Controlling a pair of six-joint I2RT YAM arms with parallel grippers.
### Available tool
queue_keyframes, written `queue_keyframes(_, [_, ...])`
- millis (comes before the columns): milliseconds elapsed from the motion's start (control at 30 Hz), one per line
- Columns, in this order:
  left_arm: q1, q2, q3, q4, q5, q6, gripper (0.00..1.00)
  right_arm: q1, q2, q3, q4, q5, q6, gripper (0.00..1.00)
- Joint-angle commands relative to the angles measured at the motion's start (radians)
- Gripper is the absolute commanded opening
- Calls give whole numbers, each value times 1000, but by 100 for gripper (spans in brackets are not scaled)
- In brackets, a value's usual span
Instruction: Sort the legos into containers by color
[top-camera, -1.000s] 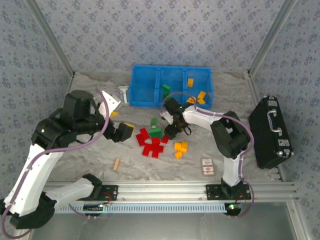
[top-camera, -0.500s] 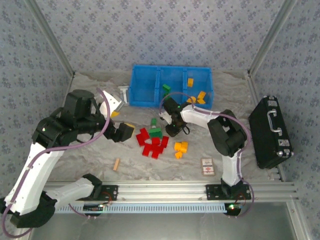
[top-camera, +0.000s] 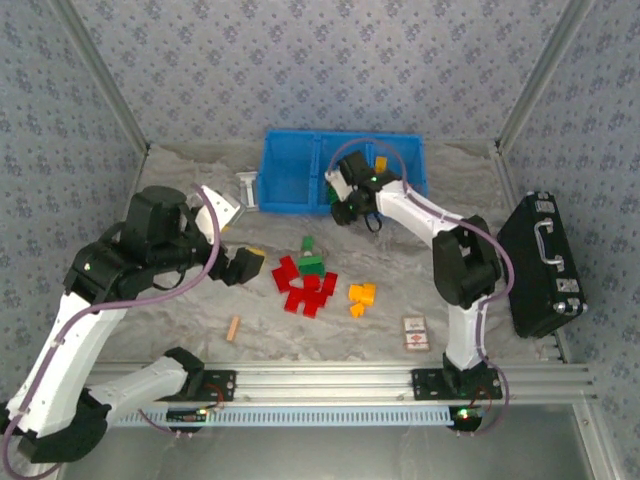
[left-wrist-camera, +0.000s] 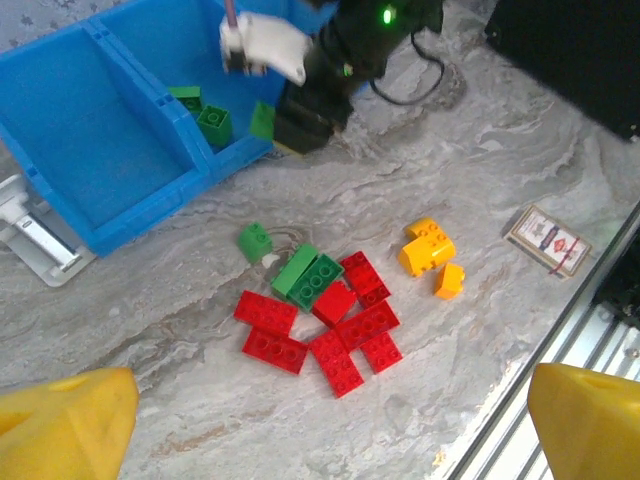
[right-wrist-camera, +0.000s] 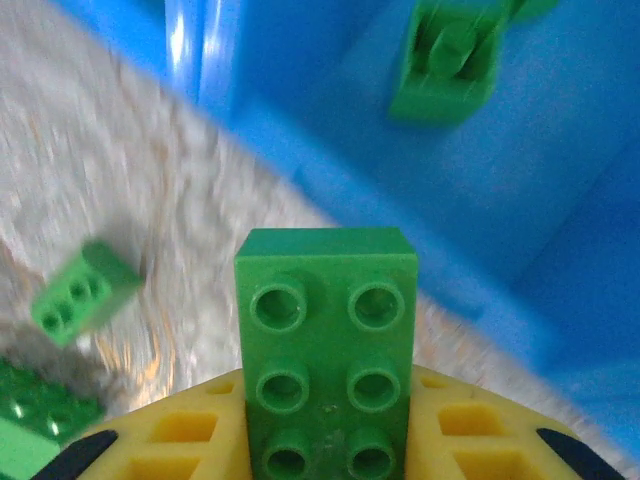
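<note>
The right tool (top-camera: 340, 210) is clamped on a green brick (right-wrist-camera: 325, 350), studs facing the wrist camera. It hangs just over the near wall of the blue bin (top-camera: 283, 175), at the bin's middle compartment (left-wrist-camera: 225, 90). Two loose green bricks (left-wrist-camera: 213, 122) lie in that compartment. Out from the bin's near side, a heap of red bricks (left-wrist-camera: 320, 330) lies on the bench (top-camera: 300, 340) with more green ones (left-wrist-camera: 310, 275) and three yellow-orange ones (left-wrist-camera: 428, 248). The left tool (top-camera: 245, 265) hovers off the bin's left end on the near side, its fingers (left-wrist-camera: 70, 420) spread wide and holding nothing.
</note>
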Motion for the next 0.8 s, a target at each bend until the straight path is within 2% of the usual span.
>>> queue_keyframes(0, [-4, 4, -23, 65, -38, 21, 100, -10, 73, 105, 49, -16, 47, 31])
queue_keyframes(200, [-2, -12, -75, 159, -58, 11, 100, -36, 295, 381, 6, 74, 65, 32])
queue_keyframes(233, [-2, -7, -78, 162, -69, 7, 100, -37, 334, 438, -46, 85, 62, 33])
queue_keyframes(267, [-3, -2, -81, 163, -79, 2, 100, -39, 365, 484, -73, 97, 59, 36])
queue_keyframes(333, [-3, 21, -92, 160, -93, -15, 100, -44, 402, 547, -112, 111, 57, 49])
queue_keyframes(400, [-4, 53, -107, 159, -113, -48, 100, -51, 396, 546, -102, 112, 66, 68])
queue_keyframes(433, [-7, 73, -117, 160, -139, -70, 100, -55, 383, 534, -87, 109, 72, 72])
queue_keyframes(467, [-10, 86, -129, 167, -171, -91, 100, -57, 367, 519, -73, 103, 76, 74])
queue_keyframes(533, [-30, 93, -188, 231, -329, -187, 100, -61, 324, 475, -33, 83, 78, 76])
queue_keyframes(567, [-31, 88, -224, 273, -356, -220, 100, -60, 306, 452, -11, 74, 69, 76])
queue_keyframes(700, [-60, 82, -396, 500, -349, -356, 100, -54, 255, 420, -7, 60, 35, 77])
queue_keyframes(767, [-79, 143, -420, 534, -358, -412, 100, -53, 217, 389, -5, 43, 29, 77])
